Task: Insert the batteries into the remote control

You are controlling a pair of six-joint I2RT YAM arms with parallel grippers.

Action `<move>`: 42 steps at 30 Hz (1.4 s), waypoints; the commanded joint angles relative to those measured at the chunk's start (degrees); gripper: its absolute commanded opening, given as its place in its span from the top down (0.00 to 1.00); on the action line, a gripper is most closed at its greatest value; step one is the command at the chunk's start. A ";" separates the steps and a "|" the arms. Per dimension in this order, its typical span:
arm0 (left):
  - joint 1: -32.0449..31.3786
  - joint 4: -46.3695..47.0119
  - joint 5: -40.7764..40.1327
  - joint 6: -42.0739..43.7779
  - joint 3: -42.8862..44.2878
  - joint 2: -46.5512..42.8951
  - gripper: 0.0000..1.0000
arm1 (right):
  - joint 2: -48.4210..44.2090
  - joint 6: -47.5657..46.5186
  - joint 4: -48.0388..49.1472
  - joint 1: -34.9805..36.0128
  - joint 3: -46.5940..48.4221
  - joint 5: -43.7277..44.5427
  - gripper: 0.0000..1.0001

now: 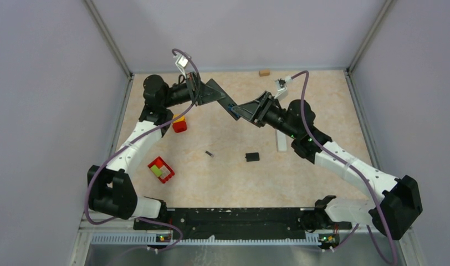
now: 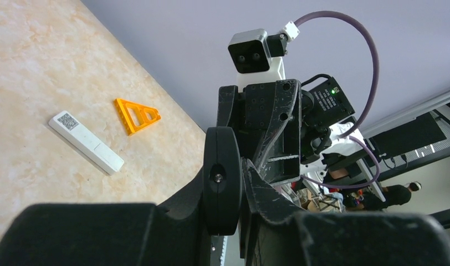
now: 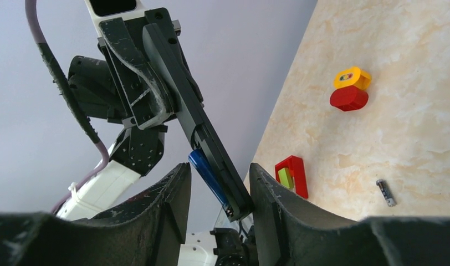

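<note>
My left gripper (image 1: 207, 93) is shut on the black remote control (image 1: 221, 100) and holds it up in the air above the back of the table. In the left wrist view the remote control (image 2: 223, 180) shows end-on between the fingers (image 2: 300, 205). A blue battery (image 3: 208, 174) lies along the remote control (image 3: 184, 105) near its lower end. My right gripper (image 3: 216, 191) straddles that end: one finger (image 3: 270, 199) is at the remote's edge, and a gap shows between the other finger and the blue battery. A dark battery (image 1: 209, 153) lies loose on the table.
A small flat black square piece (image 1: 252, 157) lies mid-table. A white bar (image 1: 281, 140) sits beside the right arm, an orange triangle (image 2: 136, 115) past it. A red and yellow block (image 1: 179, 124), a red tray (image 1: 161, 169) and a wooden block (image 1: 264, 72) also lie about.
</note>
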 commanded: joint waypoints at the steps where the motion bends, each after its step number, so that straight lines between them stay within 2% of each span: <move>1: 0.21 4.65 -2.10 -1.04 -0.51 -1.56 1.00 | -2.78 0.02 5.69 -0.28 -0.62 0.36 0.55; 6: 0.17 6.08 -3.12 -2.08 -1.53 -1.73 1.00 | -3.47 0.43 6.81 -0.28 -1.84 1.11 0.42; 9: 0.22 7.12 -4.07 -2.62 -2.07 -2.07 1.00 | -4.28 0.44 6.11 -0.36 -2.31 2.45 0.40; 29: 0.22 13.22 -5.32 -7.14 -3.73 -2.14 1.00 | -4.40 2.15 7.15 -2.13 -4.30 1.59 0.77; 42: 0.13 17.98 -5.59 -9.00 -5.09 -2.09 1.00 | -2.04 0.66 5.40 -2.13 -2.78 -2.57 0.86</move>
